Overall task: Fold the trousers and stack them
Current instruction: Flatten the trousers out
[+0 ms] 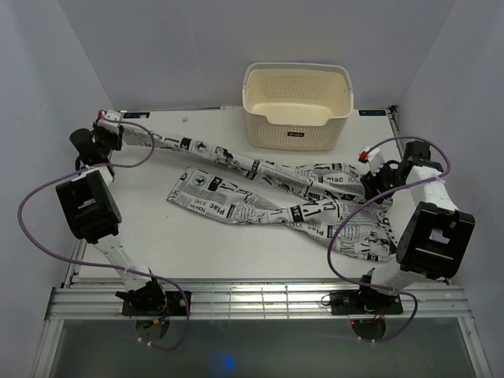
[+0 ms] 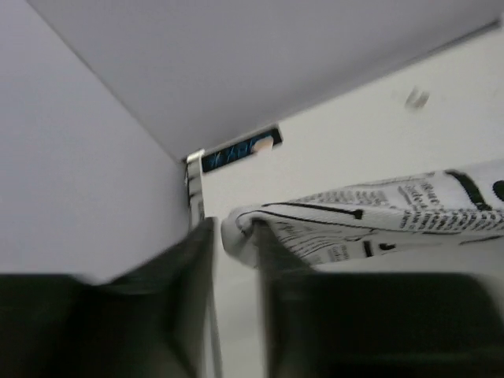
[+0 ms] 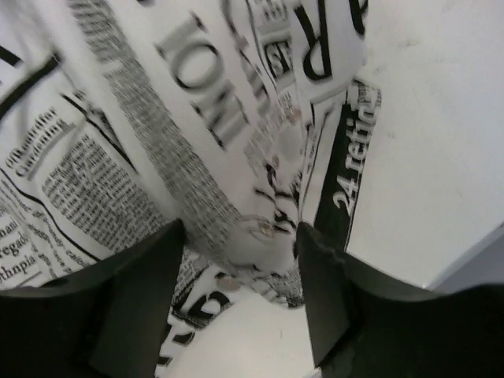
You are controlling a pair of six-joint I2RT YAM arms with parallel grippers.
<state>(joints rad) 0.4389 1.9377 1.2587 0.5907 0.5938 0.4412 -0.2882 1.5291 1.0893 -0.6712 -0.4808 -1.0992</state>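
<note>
Top view, trousers: we see the trousers (image 1: 315, 177) stretched across the worktop (image 1: 157, 244), long axis running from the far left corner to the right side, in front of the basket (image 1: 295, 130).
Top view, legs: one leg is drawn out to the left claw (image 1: 113, 130); the other lies loose, its cuff well short of that corner.
Top view, nearer arm: the right claw (image 1: 376, 183) sits at the wide waist end, and the left claw is at the far cuff, so each arm is at one end.
Left wrist, claw: the left claw (image 2: 235, 240) is partly open at the cuff edge of the trousers (image 2: 378, 209), and the leg leads away to its right.
Right wrist, claw: the fingers (image 3: 134, 291) of the right claw (image 3: 240, 260) stand apart with bunched cloth filling the gap; we cannot tell whether they pinch it.
Right wrist, cloth: the trousers (image 3: 157, 118) spread ahead and to the left, with bare worktop (image 3: 425, 157) on the right.
Judgement: we think the fold turns on bringing cuff and waist together along that long axis.
</note>
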